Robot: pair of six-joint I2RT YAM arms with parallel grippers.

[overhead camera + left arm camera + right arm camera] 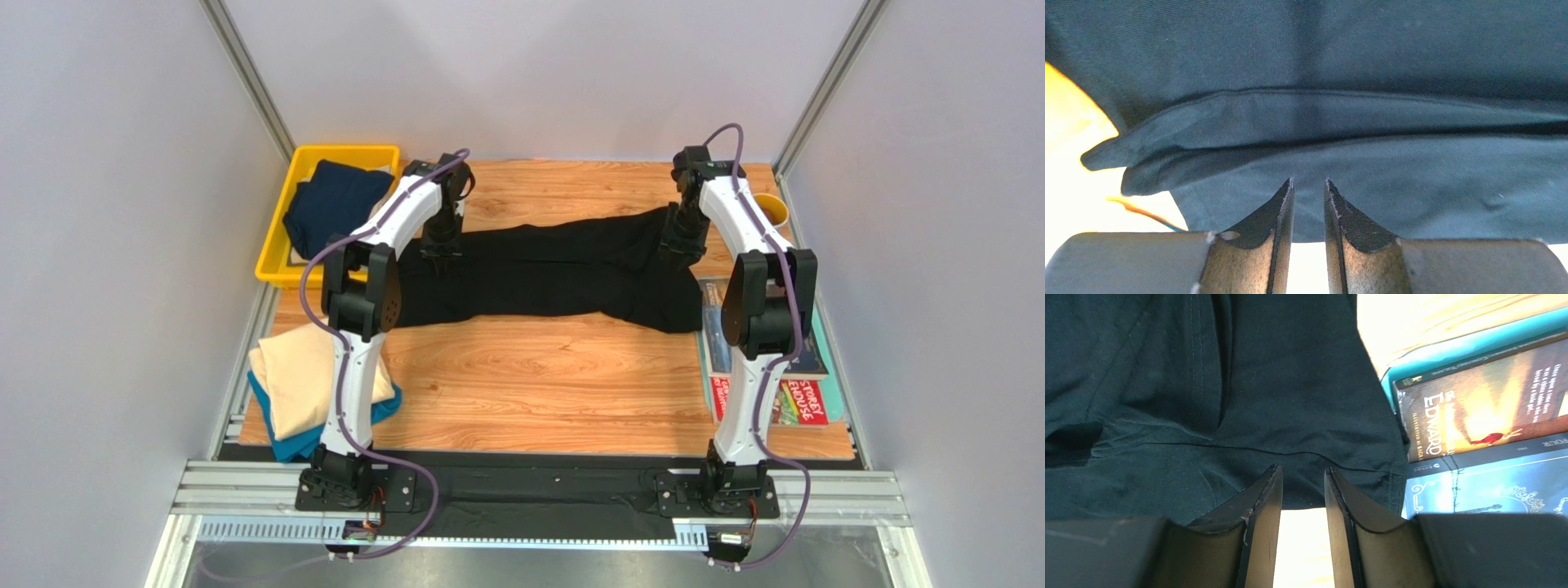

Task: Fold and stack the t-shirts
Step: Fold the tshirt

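Table (pixel 540 392): wooden top, with both arms bolted at its near edge and reaching to its far half.
Black t-shirt (pixel 552 276): the largest of the t-shirts. It lies flat on the far half of the table as a long band running left to right between the two grippers. At its left end the wrist view shows the cloth doubled over in layers. Its right end reaches the edge of the books.
Yellow bin (pixel 276 263): plastic, at the far left corner, hanging partly off the table's left side.
Cream t-shirt (pixel 294 380): folded, at the near left edge of the table, resting on the teal one.
Teal-blue t-shirt (pixel 288 444): folded under the cream one, showing only along its near and right edges.
Navy t-shirt (pixel 331 202): folded inside the yellow bin.
Books (pixel 797 392): colourful, overlapping one another, flat along the right edge.
Left gripper (pixel 1309 182): at the left end of the black t-shirt, with its tips over the cloth. Its fingers are parted by a narrow gap, bright table shows through, and nothing is held.
Right gripper (pixel 1303 470): at the right end of the same shirt, over its hem and just beside the books. Its fingers are likewise narrowly parted and hold no cloth.
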